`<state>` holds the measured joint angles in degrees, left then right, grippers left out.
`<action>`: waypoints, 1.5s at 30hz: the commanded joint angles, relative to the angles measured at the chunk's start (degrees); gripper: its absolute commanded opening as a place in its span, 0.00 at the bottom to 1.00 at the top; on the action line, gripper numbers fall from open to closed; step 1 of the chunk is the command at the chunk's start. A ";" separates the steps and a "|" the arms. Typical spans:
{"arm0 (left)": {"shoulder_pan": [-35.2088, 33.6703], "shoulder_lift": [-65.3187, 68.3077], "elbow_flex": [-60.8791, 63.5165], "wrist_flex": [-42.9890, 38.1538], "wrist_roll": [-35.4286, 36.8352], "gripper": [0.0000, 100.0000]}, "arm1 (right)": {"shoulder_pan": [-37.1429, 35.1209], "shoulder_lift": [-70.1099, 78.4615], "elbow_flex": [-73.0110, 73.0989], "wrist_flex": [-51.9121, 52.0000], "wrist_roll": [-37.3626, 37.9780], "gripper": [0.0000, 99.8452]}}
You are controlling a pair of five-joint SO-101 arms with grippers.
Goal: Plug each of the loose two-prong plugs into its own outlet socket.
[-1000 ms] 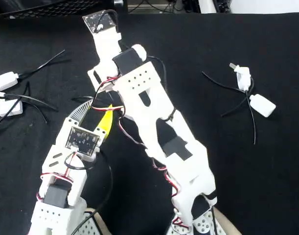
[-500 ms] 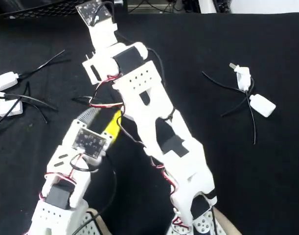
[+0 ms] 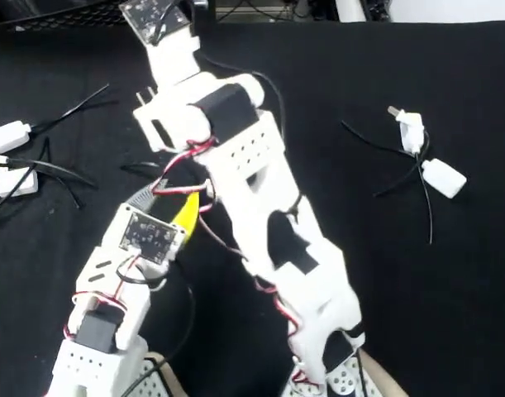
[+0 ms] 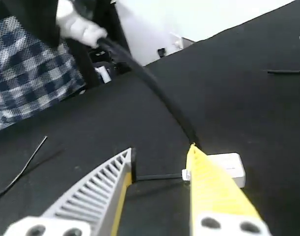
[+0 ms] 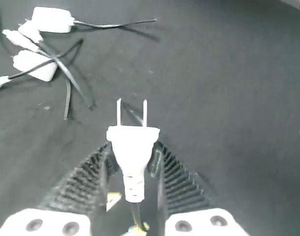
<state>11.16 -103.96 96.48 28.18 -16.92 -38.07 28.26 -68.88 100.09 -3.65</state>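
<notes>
My right gripper (image 5: 132, 147) is shut on a white two-prong plug (image 5: 133, 142), whose prongs point away from the wrist. In the high view this plug (image 3: 145, 101) hangs above the cloth at the far left of centre, in the right gripper (image 3: 153, 116). My left gripper (image 4: 159, 152) is open, its grey and yellow fingers on either side of a thin black cord. That cord leads to a white block (image 4: 228, 164) lying by the yellow finger (image 4: 208, 191). In the high view the left gripper (image 3: 165, 203) sits under the right arm.
Several white plugs and sockets with black cords lie at the left edge (image 3: 8, 136) (image 3: 16, 182) (image 5: 51, 17). Another plug (image 3: 411, 128) and a white socket (image 3: 442, 178) lie at the right. A black cloth (image 3: 359, 74) covers the table. A thick black cable (image 4: 150, 83) crosses the left wrist view.
The right arm has swung up and toward the far left with the plug in its gripper. The left gripper has shifted only slightly.
</notes>
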 commanded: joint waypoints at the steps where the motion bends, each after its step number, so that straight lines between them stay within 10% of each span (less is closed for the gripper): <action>1: -1.71 0.00 0.92 0.18 0.44 0.18 | -2.02 -7.60 6.55 0.26 0.18 0.01; 11: -1.89 0.00 0.92 0.44 0.35 0.18 | -2.90 -18.86 24.40 -3.87 4.13 0.01; 20: -0.40 -0.18 0.92 0.18 -0.09 0.18 | -0.26 -19.21 24.75 -0.97 -7.38 0.01; 31: -16.40 -0.35 0.40 0.18 0.35 0.18 | 8.70 -19.30 30.81 0.88 6.59 0.01; 45: -11.82 -0.44 -11.74 0.00 8.79 0.18 | 1.85 -19.12 44.09 -3.25 20.04 0.01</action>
<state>-3.60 -103.96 90.42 28.18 -9.80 -35.52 12.44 -24.75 97.80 15.43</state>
